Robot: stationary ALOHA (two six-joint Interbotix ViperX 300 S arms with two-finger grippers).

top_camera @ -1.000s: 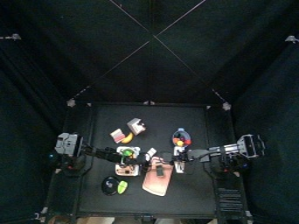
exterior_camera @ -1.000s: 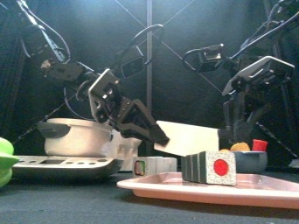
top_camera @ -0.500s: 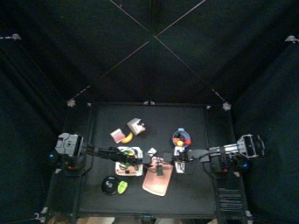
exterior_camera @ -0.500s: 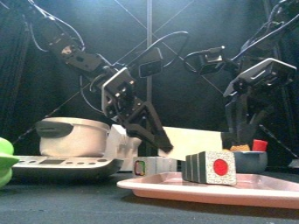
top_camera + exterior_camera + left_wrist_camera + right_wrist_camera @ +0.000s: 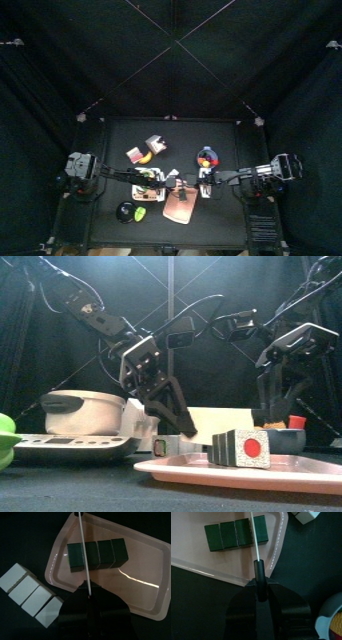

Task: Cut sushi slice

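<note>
My left fingers (image 5: 87, 604), clamped on a knife (image 5: 82, 552), have swung over the sushi roll (image 5: 97, 554) on the tray (image 5: 143, 582); blade above one end segment, cut next. Right fingers (image 5: 258, 592) grip the same knife's handle.

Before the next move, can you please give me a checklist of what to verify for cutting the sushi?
1. Sushi roll lies on the tray: ok.
2. Left gripper is shut on the blade: ok.
3. Blade crosses over the sushi roll: ok.
4. Right gripper is shut on the knife's handle: ok.
5. The blade touches the sushi roll: cannot tell.
</note>
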